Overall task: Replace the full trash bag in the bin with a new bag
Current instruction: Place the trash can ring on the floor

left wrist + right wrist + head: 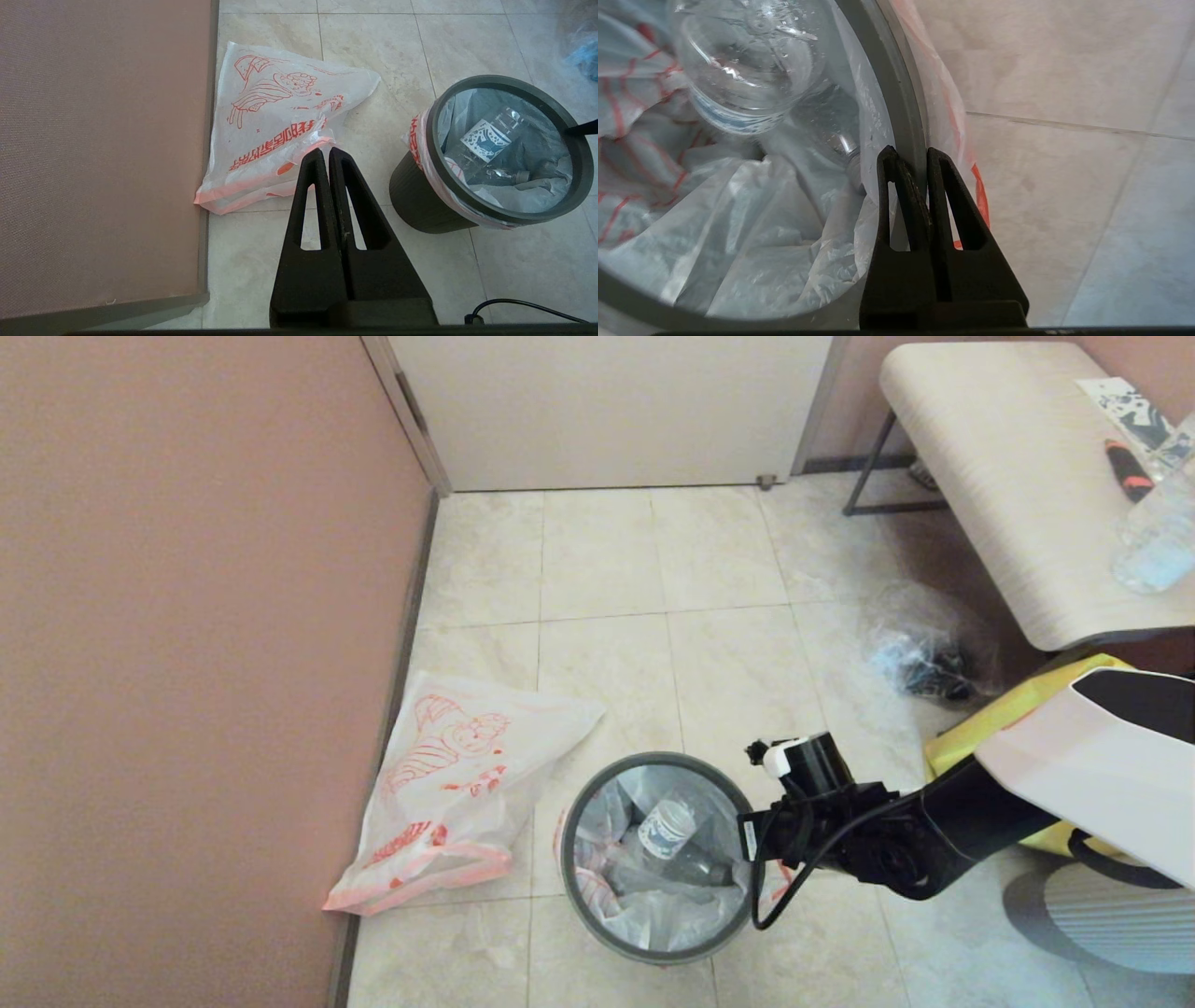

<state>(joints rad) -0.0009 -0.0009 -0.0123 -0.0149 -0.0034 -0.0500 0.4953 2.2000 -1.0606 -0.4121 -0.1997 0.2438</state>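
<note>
The black bin (571, 896) stands on the tiled floor with a grey ring rim (504, 217). The full trash bag (644, 915) lines it, with a clear bottle (667, 826) lying inside. My right gripper (911, 156) is at the bin's right side, shut on the rim (896, 93), one finger inside against the bag (784, 242) and one outside. The new bag (457, 784) lies flat by the left wall. My left gripper (325, 151) hangs shut and empty above the floor, between the new bag (275, 121) and the bin (420, 200); the head view does not show it.
A pink wall (187, 616) runs along the left and a door (607, 401) stands behind. At the right are a pale bench (1008, 476) with a bottle (1158, 541), a clear film bag (924, 663), a yellow bag (1008, 719) and a grey ribbed object (1111, 915).
</note>
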